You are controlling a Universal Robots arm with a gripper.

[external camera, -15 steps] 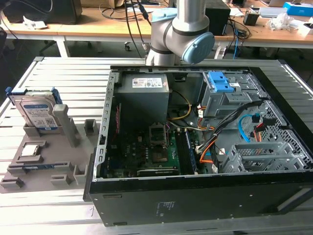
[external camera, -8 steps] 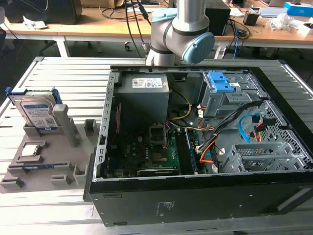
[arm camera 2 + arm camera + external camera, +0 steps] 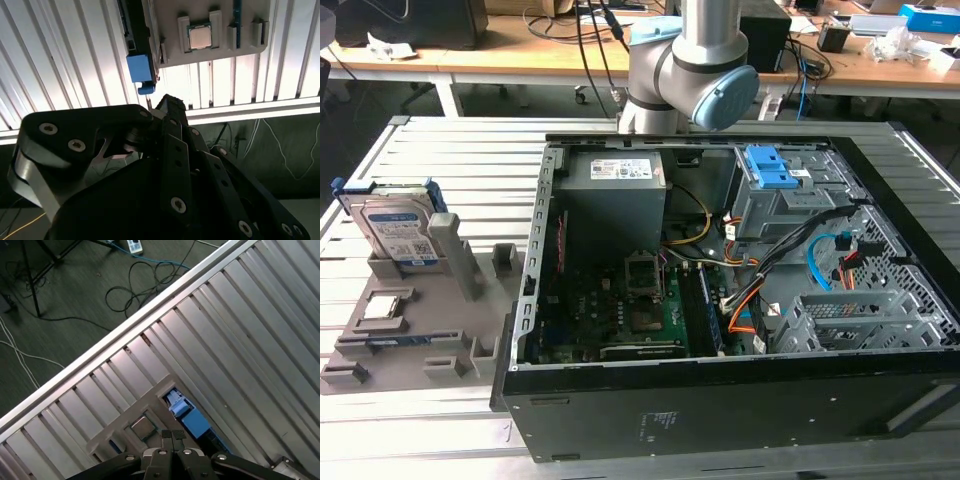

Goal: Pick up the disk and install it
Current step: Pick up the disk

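The gripper (image 3: 172,434) hangs high over the slatted aluminium table (image 3: 450,150). Its fingertips are pressed together with nothing between them, well apart from anything it could touch. Nearest to it in both wrist views is the grey fixture tray (image 3: 150,400), which sits by the table's edge on the exterior view's left. The disk (image 3: 395,228) stands on edge in a slot at the tray's far end, label facing out, and its blue side rail (image 3: 140,70) juts past the tray's rim. I judge that the pick-up step is in hand and not yet done. Taking the disk would call for the fingers to part, line up with its thin upper edge and come straight down between the rails. The tray also holds the square processor chip (image 3: 200,36) flat in a pocket and the memory stick (image 3: 380,342) in a groove along its near side. The open computer case (image 3: 720,410) fills the table's middle and the exterior view's right. Inside are the power supply (image 3: 615,195), the motherboard (image 3: 620,325), loose cables, a blue-latched drive cage (image 3: 775,175) and a perforated grey bay (image 3: 850,320) that looks vacant.
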